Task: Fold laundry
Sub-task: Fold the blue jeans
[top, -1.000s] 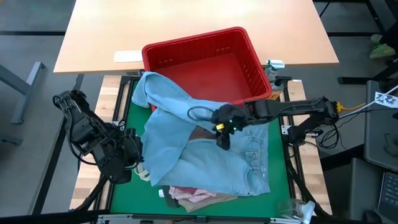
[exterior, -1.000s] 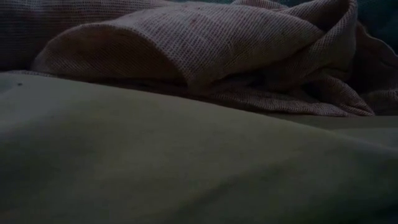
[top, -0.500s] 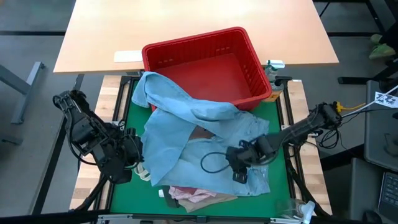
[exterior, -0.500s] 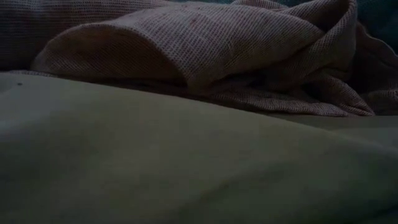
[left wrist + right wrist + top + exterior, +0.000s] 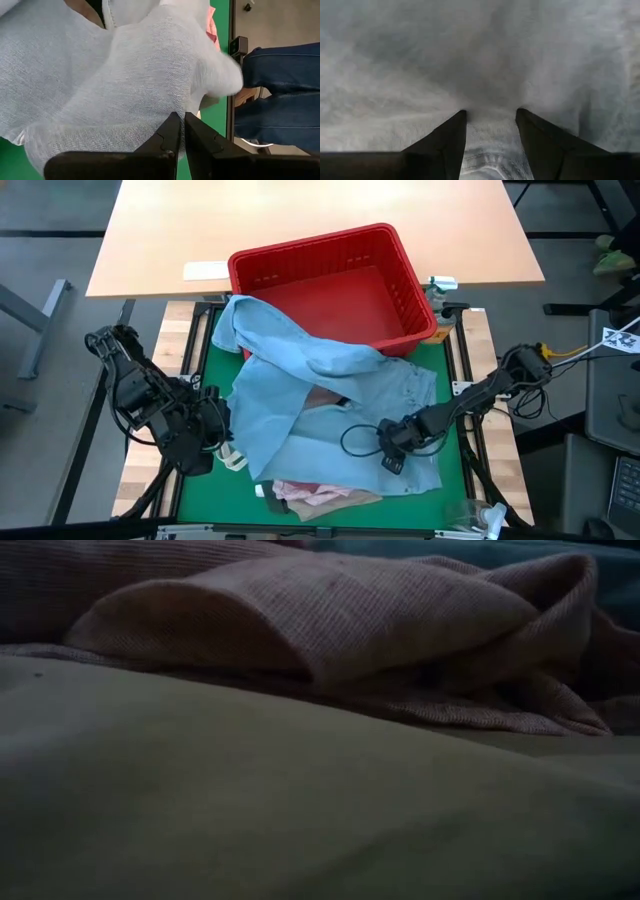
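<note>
The light blue denim jeans (image 5: 300, 395) lie crumpled across the green mat, one leg draped against the red basket. The mottled pink top (image 5: 315, 492) pokes out from under the jeans at the near edge and fills the low view (image 5: 330, 630) above the beige trousers (image 5: 300, 810). A white sock (image 5: 232, 461) lies at the jeans' left side. My left gripper (image 5: 213, 442) is shut beside that sock (image 5: 150, 75). My right gripper (image 5: 390, 458) is low on the jeans' near right part, open. The dark green top is not visible. My left gripper has its shut fingertips (image 5: 172, 125) right at the jeans' denim; I cannot tell whether they touch or pinch it. My right gripper comes at the jeans from above, with its open fingers (image 5: 451, 135) against the denim. A ridge of cloth (image 5: 490, 145) lies between them.
The red plastic basket (image 5: 405, 275) stands at the far side of the mat, partly on the wooden table behind. A loop of black cable (image 5: 358, 442) lies on the jeans by the right gripper. A person's blue-trousered legs (image 5: 280, 95) show beyond the near edge.
My right gripper has moved from the middle of the mat by the basket toward the near right and down onto the jeans. The denim by the basket has settled lower. The pink top has shifted slightly in the low view.
</note>
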